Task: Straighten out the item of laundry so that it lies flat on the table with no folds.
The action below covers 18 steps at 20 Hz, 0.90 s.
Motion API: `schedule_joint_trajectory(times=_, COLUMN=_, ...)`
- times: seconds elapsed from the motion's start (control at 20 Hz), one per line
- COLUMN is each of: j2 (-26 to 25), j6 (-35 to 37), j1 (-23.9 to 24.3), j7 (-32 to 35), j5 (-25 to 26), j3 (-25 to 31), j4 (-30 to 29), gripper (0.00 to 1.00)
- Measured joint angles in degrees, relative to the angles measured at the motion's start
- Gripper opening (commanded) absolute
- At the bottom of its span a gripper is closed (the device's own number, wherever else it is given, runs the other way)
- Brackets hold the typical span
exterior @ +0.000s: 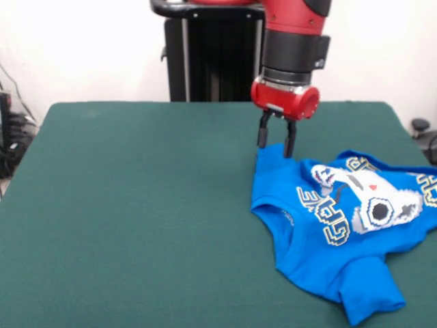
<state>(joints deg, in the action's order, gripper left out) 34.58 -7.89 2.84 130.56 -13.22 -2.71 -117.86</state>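
Single front view only. Gripper (276, 140) hangs vertical over the T-shirt's (341, 232) corner at about 11 o'clock of the garment. Two black fingers (263, 130) are visible with a wide gap between them, tips well above the fabric edge. They are set above the cloth, with the jaws fully open and not pinching the shirt corner.

The shirt sits at roughly 4 o'clock on the table (136, 205), running off the right edge of the picture. It is crumpled: lettering and controller print (382, 205) face up but skewed, one sleeve (369, 294) folded out toward 5 o'clock, neck opening (283, 219) toward 8 o'clock.

Key relation: the bulk of the shirt lies from the jaws toward 4 o'clock, and its long axis runs about 10-to-4. Open table lies toward 9 and 10 o'clock of the gripper.

Judged next move: lower and grip the corner, then drag or lift it outward toward 10 o'clock, away from the bulk, to pull the wrinkles out along that axis. Risk: thin grip on the edge slips, or the whole shirt slides on the felt rather than stretching.
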Motion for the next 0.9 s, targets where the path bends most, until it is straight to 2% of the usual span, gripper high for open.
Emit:
schedule_joint_trajectory(times=0.35, j2=-4.2, j6=-2.4, j1=1.1, j7=0.0, j5=2.1, j3=0.2, j4=-0.1, gripper=1.00)
schedule_joint_trajectory(times=0.6, j2=-9.7, j6=-6.7, j1=2.3, j7=0.0, j5=3.3, j3=-0.1, j4=0.1, gripper=1.00)
schedule_joint_trajectory(times=0.9, j2=-9.9, j6=-9.0, j1=2.6, j7=0.0, j5=5.5, j3=0.0, j4=-0.1, gripper=1.00)
